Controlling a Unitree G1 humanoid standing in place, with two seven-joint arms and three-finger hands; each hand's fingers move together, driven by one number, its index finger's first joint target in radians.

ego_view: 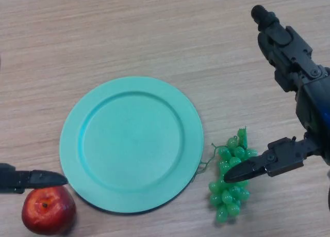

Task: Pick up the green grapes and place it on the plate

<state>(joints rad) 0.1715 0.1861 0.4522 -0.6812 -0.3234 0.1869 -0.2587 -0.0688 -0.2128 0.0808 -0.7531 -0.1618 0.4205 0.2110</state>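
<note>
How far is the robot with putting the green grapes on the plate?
Nothing is finished: the green grapes lie on the table, to the right of the plate, which holds nothing. In progress: the right hand is open above the bunch, thumb over it, not closed on it. Left: grasp, lift, carry to the plate. The left hand is near the apple.

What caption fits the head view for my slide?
Right hand open over green grapes beside the empty plate; left hand near an apple.
</note>
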